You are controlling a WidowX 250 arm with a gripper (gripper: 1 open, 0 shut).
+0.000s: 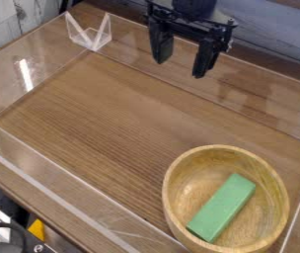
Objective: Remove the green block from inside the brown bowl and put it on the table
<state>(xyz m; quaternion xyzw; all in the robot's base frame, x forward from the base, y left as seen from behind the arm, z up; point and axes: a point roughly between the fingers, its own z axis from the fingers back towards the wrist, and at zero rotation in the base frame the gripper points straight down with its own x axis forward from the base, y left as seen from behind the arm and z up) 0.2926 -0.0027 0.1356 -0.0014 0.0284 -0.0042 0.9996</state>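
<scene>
The block is a plain, even bright green with no marking on it. It lies in a bowl of light yellowish-brown wood, whose grain shows as faint darker streaks along the rim and inner wall. The table is a deeper medium brown, striped with fine parallel grain lines (running lengthwise across the top). The walls around it are clear, with pale white glints. The gripper is black.
</scene>
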